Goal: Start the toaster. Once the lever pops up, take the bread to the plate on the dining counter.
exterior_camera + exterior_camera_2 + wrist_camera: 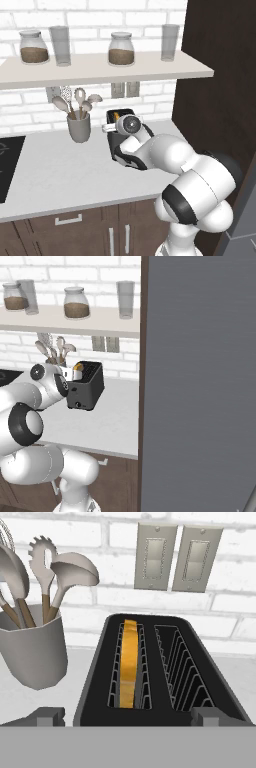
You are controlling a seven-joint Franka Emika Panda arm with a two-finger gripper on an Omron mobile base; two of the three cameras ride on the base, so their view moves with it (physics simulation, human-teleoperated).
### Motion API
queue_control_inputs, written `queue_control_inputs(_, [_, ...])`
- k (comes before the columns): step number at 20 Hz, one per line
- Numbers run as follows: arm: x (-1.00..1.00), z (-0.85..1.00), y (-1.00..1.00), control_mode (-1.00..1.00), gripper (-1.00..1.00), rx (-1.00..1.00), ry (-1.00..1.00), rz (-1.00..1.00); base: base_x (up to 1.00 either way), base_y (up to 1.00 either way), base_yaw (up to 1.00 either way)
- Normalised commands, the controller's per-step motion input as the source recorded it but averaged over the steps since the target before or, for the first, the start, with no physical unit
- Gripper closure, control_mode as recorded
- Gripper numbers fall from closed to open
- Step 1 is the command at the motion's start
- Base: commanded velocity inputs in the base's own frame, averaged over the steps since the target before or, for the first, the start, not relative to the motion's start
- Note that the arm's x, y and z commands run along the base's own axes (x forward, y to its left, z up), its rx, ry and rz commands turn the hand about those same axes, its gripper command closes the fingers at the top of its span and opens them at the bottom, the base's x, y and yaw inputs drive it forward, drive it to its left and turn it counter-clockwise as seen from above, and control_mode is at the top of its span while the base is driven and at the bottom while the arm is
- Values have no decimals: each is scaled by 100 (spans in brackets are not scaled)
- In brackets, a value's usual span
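Gripper (pixel 128 717) hangs with fingers spread wide just over the toaster's (pixel 160 677) near end, pinching nothing. Bread (pixel 129 662) stands on edge in the left slot, golden crust up. Just beside sits the utensil cup (pixel 31 647); two wall switches (pixel 177 558) behind, jars (pixel 121 49) on the shelf above.

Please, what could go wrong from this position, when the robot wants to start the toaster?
1. The open hand hovers over the toaster top, so it could push into a slot and hit the bread instead of the lever, which I cannot see.
2. The utensil cup stands close beside the toaster; a sideways swing of the hand may knock it.
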Motion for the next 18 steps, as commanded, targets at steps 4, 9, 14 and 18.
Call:
queue_control_inputs(4, [0, 0, 0, -100, -100, 0, 0, 0, 0, 0, 0])
queue_control_inputs(9, [0, 0, 0, -100, -100, 0, 0, 0, 0, 0, 0])
queue_control_inputs(14, [0, 0, 0, -100, -100, 0, 0, 0, 0, 0, 0])
queue_control_inputs(18, [0, 0, 0, -100, -100, 0, 0, 0, 0, 0, 0])
